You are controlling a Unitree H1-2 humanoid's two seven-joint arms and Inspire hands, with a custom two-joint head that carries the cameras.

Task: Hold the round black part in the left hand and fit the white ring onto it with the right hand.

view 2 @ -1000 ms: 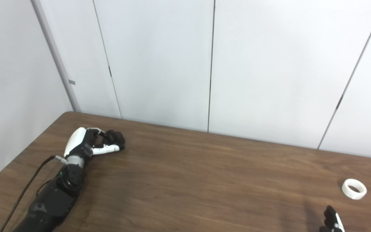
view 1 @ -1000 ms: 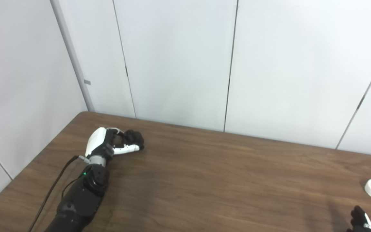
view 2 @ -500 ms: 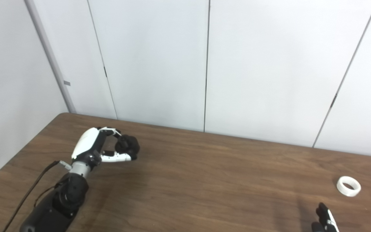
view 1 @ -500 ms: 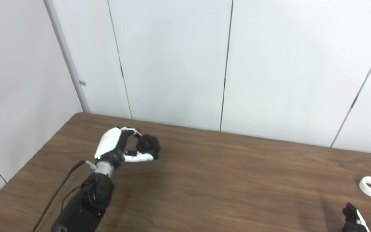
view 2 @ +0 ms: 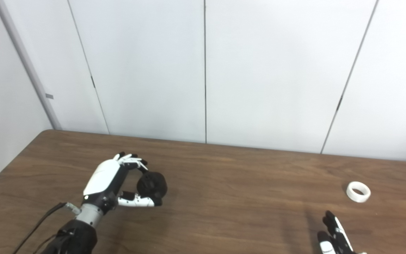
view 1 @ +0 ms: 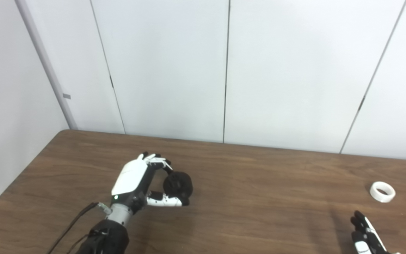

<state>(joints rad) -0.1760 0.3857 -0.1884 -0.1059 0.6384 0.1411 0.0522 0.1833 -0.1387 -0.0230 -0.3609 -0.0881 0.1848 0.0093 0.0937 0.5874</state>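
The left robot hand [view 1: 137, 180], clamped on the round black part [view 1: 178, 184], has moved rightward. The white ring [view 1: 382, 191] lies on the surface [view 1: 259, 197] just beyond the right robot hand [view 1: 367, 236], fingers apart.

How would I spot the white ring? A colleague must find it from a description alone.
Look at the brown wooden table and follow it to its right end. The white ring lies flat there, beyond the right hand. It is the only pale loose item; the black part is in the left hand.
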